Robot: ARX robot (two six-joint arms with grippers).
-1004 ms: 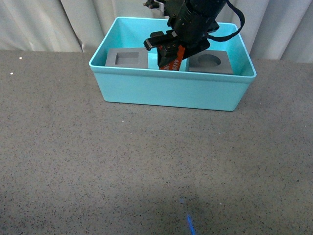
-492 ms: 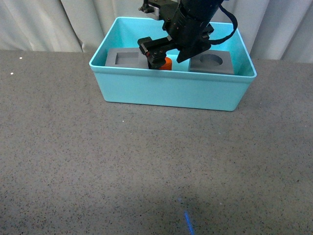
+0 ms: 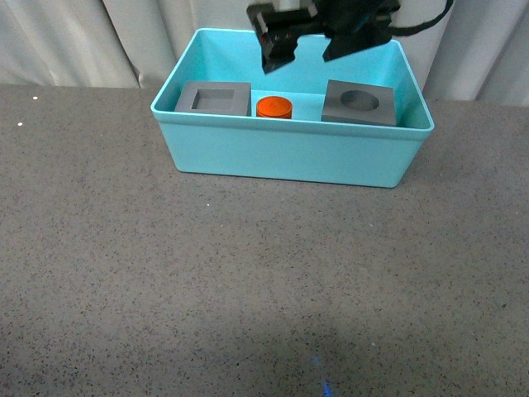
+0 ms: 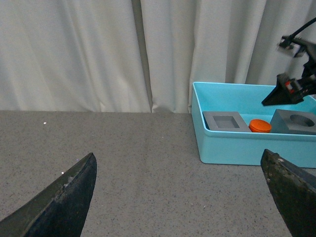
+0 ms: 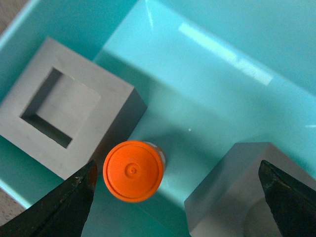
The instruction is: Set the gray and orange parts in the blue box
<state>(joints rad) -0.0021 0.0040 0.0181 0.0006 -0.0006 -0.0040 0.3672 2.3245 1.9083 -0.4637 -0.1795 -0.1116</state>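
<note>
The blue box point(image 3: 291, 153) sits on the speckled gray table point(image 3: 248, 281) in front of white curtains point(image 4: 98, 49); inside it, the gray cube with a square hollow point(image 3: 214, 98) lies at the box's left end, the gray cube with a round hollow point(image 3: 359, 102) at its right end, and the orange cylinder point(image 3: 274, 107) stands upright between them, just beside the square-hollow cube. The right claw point(image 3: 307, 43) hangs above the box with jaws spread and nothing in them; the left claw point(image 4: 177, 197), well away from the box, is likewise spread wide and empty.
</note>
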